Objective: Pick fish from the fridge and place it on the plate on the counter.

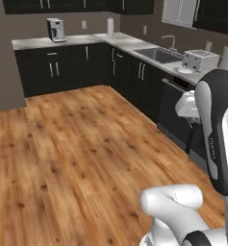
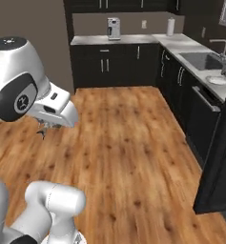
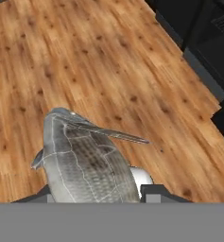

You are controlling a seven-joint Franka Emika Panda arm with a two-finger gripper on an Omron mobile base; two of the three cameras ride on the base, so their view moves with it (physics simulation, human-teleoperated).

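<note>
The fish (image 3: 85,160), silvery grey and scaled with a thin fin sticking out, fills the lower middle of the hand view. My gripper (image 3: 98,193) is shut on it, one dark fingertip on each side of its body. It hangs over the wooden floor. In the right base view the gripper (image 2: 41,127) pokes out below the white hand, far left of the counter (image 2: 181,44). The white plate (image 1: 184,70) lies on the counter (image 1: 130,43) beside the toaster (image 1: 200,59), and shows again as the plate (image 2: 218,80) on the near side of the sink (image 2: 202,59). The fridge is out of view.
Dark cabinets (image 1: 86,67) run under the L-shaped counter. A coffee machine (image 1: 56,29) and a paper roll (image 1: 110,26) stand at the back. A tall black panel (image 2: 219,162) rises at the right. Wide wooden floor (image 1: 77,144) lies between me and the counter.
</note>
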